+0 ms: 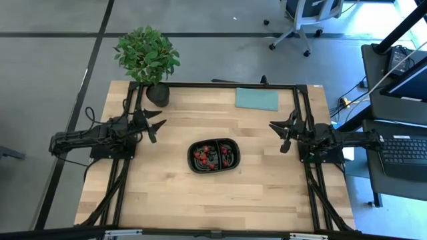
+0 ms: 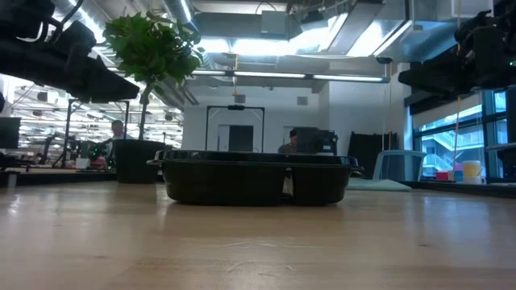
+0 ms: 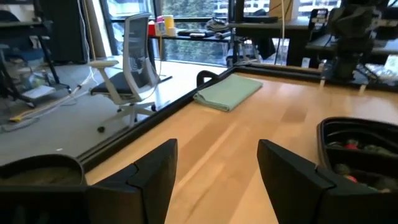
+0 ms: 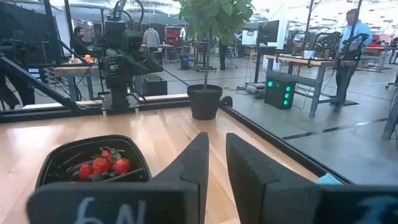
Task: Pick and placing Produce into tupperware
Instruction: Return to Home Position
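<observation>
Tupperware (image 1: 213,171) and Produce (image 1: 205,157) are located at the middle of the table (image 1: 200,207), a light wooden top with a dark frame along its edges.

Arms: both dark arms are held well above the table's side edges. The left gripper (image 3: 217,146) is at the left edge, level with the far half of the top. Its fingers are set wide apart and hold nothing. The right gripper (image 4: 216,135) is at the right edge, opposite the left one. Its fingers are set to a narrow gap and hold nothing. Both grippers point inward and are well apart from the tupperware.

Potted plant (image 1: 147,53): leafy green, in a dark pot on the far left corner of the table.

Cloth (image 1: 257,99): teal, flat, at the far edge, right of centre.

Tupperware detail: black, shallow, rounded corners, long side running left to right. A centre divider splits it into a left and a right compartment.

Produce detail: all visible pieces lie inside the tupperware. Red strawberry-like pieces with green tops and dark round berries fill the left compartment. A few more pieces lie in the right compartment; they are of the same kinds.
</observation>
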